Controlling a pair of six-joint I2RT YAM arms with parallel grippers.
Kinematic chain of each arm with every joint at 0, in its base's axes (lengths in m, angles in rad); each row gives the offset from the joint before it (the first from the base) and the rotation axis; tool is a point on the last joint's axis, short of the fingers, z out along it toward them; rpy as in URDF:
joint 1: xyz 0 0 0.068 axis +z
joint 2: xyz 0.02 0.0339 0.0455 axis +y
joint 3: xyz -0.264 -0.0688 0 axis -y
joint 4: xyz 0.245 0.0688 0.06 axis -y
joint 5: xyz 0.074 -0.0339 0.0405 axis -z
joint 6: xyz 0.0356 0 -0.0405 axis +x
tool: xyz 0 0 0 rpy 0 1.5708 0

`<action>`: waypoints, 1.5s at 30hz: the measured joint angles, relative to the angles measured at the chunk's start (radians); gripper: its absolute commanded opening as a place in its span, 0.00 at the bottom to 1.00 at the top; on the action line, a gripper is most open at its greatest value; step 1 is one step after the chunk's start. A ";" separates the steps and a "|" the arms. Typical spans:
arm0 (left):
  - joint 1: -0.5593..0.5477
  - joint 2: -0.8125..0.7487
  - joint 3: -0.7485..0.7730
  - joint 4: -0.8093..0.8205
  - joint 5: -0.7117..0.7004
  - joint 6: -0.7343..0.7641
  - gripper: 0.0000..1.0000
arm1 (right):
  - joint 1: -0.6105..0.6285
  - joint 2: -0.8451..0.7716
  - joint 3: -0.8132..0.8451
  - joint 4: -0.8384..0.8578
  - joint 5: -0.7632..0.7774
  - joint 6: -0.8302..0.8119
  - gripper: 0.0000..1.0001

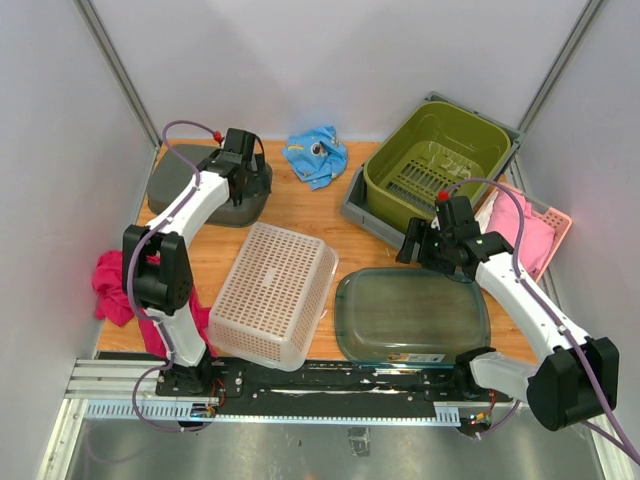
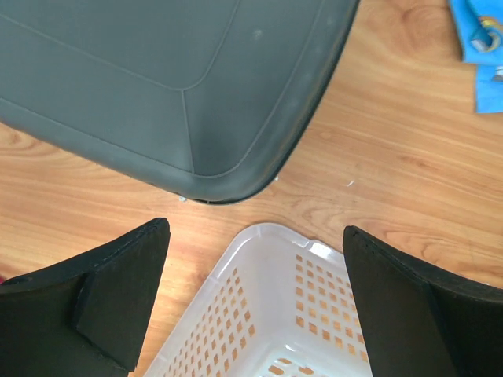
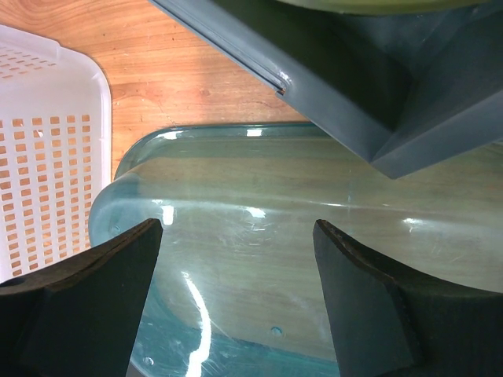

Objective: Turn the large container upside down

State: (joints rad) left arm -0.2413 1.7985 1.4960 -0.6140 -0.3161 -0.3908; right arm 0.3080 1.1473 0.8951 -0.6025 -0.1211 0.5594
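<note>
1. Top view: bright, even, diffuse light from overhead; sharp throughout; faint, soft shadows on the surface (image 1: 300, 205).
2. Right wrist view: white glare spots and streaks on the clear tub (image 3: 236, 181); right tool (image 3: 237, 232) near-black, detail lost.
3. Left wrist view: evenly lit, mild softness.
</note>
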 measured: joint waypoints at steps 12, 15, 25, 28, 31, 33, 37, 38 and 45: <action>0.033 -0.071 -0.109 0.026 0.033 -0.054 0.99 | 0.000 -0.001 0.000 0.000 0.002 -0.007 0.80; 0.079 -0.055 -0.159 0.027 0.059 -0.080 0.99 | 0.000 -0.001 0.002 -0.002 0.002 -0.012 0.80; 0.155 0.122 -0.090 0.134 0.144 -0.079 0.99 | 0.000 -0.002 0.011 -0.003 0.012 -0.018 0.80; 0.160 0.191 -0.013 0.144 0.156 -0.073 0.99 | 0.000 -0.006 0.011 -0.005 0.016 -0.019 0.80; 0.169 0.251 0.076 0.150 0.162 -0.062 0.99 | 0.000 -0.016 0.011 -0.009 0.019 -0.019 0.80; 0.179 0.289 0.139 0.150 0.169 -0.049 0.99 | 0.000 -0.028 0.011 -0.010 0.025 -0.022 0.80; 0.186 0.344 0.228 0.149 0.180 -0.016 0.99 | 0.000 -0.059 0.010 -0.010 0.040 -0.024 0.80; 0.186 0.346 0.232 0.149 0.183 -0.008 0.99 | 0.000 -0.068 0.008 -0.010 0.043 -0.024 0.80; 0.118 0.209 0.168 0.091 0.130 0.054 0.99 | 0.000 -0.096 -0.008 -0.009 0.061 -0.024 0.81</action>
State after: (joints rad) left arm -0.1230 2.0079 1.6642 -0.5232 -0.1864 -0.3367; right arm 0.3080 1.0512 0.8867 -0.6117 -0.0601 0.5354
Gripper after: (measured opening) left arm 0.991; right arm 0.806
